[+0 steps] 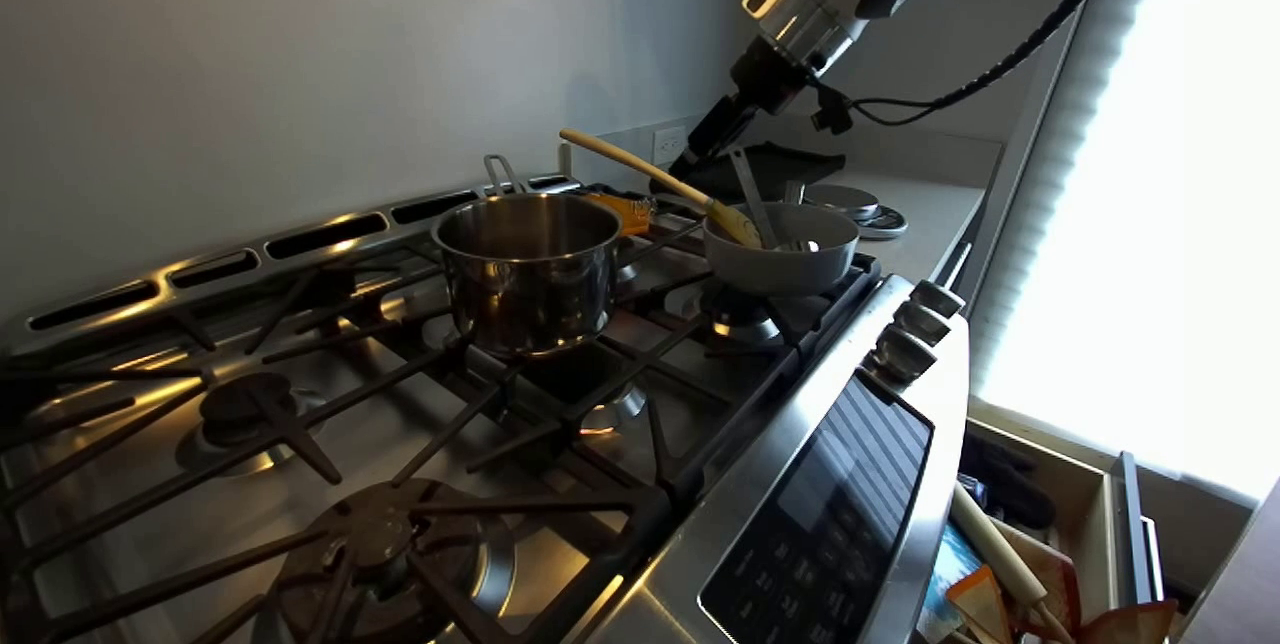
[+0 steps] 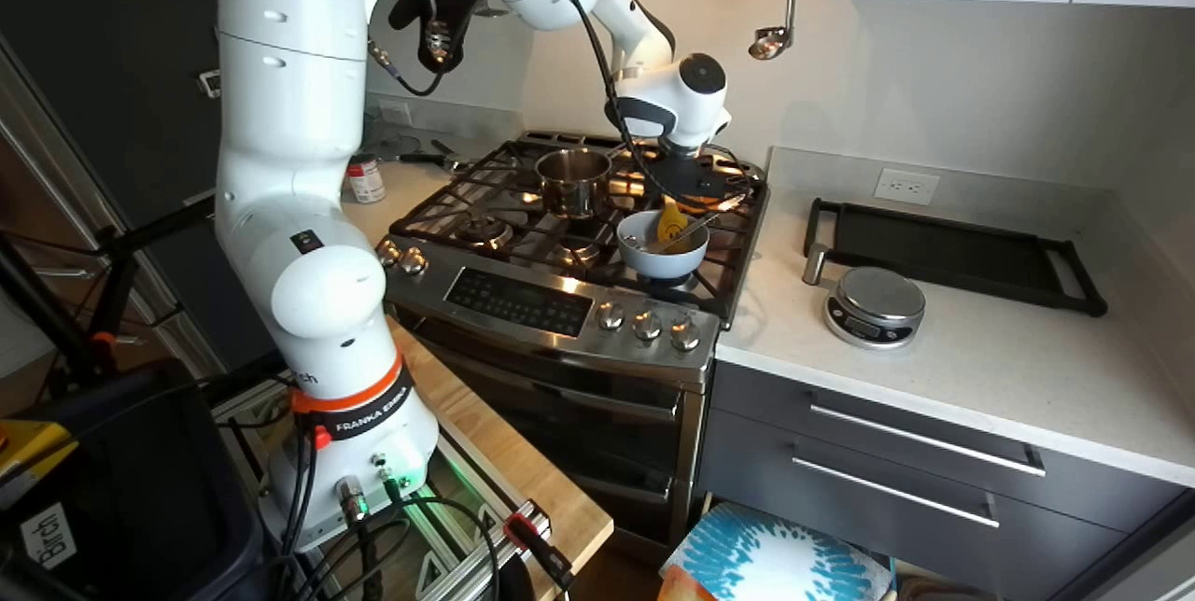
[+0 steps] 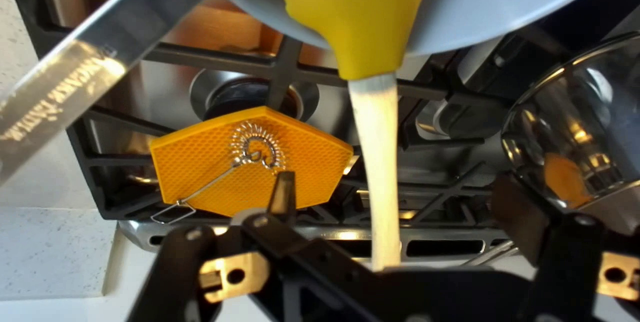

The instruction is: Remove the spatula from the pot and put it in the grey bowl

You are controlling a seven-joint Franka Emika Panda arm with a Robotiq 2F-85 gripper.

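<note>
The spatula (image 1: 635,162) has a pale wooden handle and a flat yellow head. Its head rests in the grey bowl (image 1: 785,259) and its handle leans over the rim, up and away; its yellow head (image 2: 670,223) also shows in an exterior view. The shiny steel pot (image 1: 530,299) stands beside the bowl with no spatula showing in it. My gripper (image 3: 402,207) is open. In the wrist view the spatula's handle (image 3: 379,177) runs between the parted fingers, with gaps to both. The handle's far end is hidden by the gripper body.
A metal utensil (image 3: 90,72) leans out of the bowl near the spatula. An orange trivet (image 3: 210,177) with a whisk lies on the stove behind the bowl. A scale (image 2: 876,302) and a black tray (image 2: 943,251) are on the counter. The wall stands behind the stove.
</note>
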